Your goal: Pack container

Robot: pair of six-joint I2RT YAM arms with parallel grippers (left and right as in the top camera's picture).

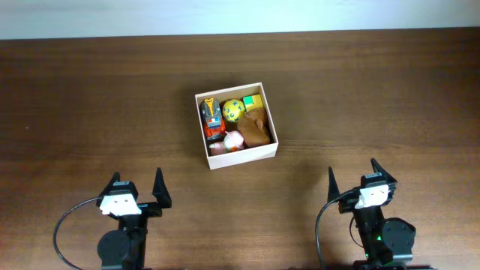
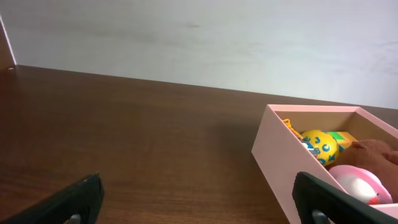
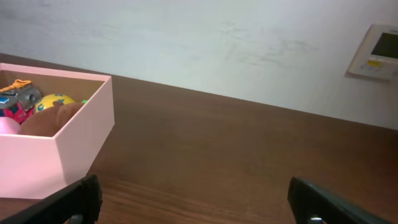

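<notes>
overhead | square cardboard container (image 1: 244, 155) | woodgrain table (image 1: 90, 97) | round yellow ball (image 1: 233, 111)

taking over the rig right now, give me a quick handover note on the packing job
Left gripper: jaws wide open, empty, at the near edge of the table, left of the container.
Right gripper: jaws wide open, empty, near edge, right of the container.
Container: mid-table, upright, holding a yellow ball, brown toy, pink toy, red-orange vehicle and green block.
Done: every toy in view sits inside it.
Left: probably nothing; check for items out of frame.
</notes>
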